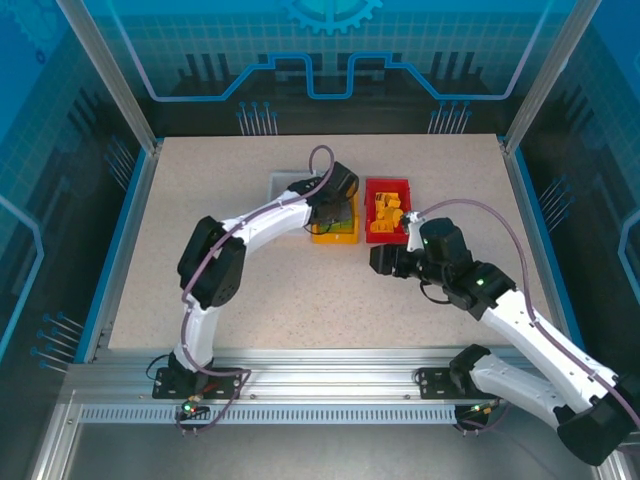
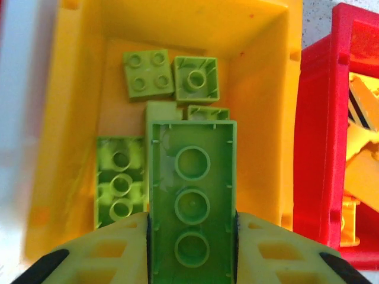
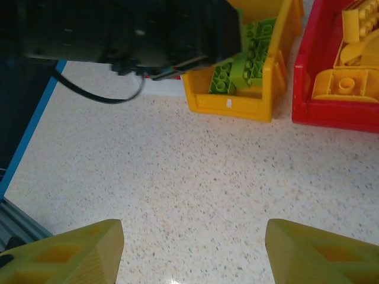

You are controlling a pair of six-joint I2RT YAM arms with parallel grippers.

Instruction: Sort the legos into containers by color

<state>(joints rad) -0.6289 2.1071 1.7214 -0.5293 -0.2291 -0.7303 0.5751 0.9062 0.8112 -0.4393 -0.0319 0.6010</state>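
Observation:
My left gripper [image 2: 191, 232] is shut on a long light green lego [image 2: 191, 189], its hollow underside facing the camera. It hangs over the yellow-orange container [image 2: 71, 118], where several green legos [image 2: 148, 74] lie. From above, this gripper [image 1: 335, 205] covers most of that container [image 1: 333, 237]. The red container [image 1: 388, 185] beside it holds several yellow legos [image 1: 385, 215]. A white container [image 1: 285, 183] stands on its left, partly hidden by the arm. My right gripper [image 3: 192, 248] is open over bare table, nothing between its fingers, just in front of the red container [image 3: 331, 115].
The left arm's dark wrist [image 3: 130, 29] reaches over the yellow-orange container [image 3: 237, 103] from the left. The speckled table [image 1: 200, 200] is bordered by blue rails and glass walls. The right arm [image 1: 500, 300] stretches in from the near right.

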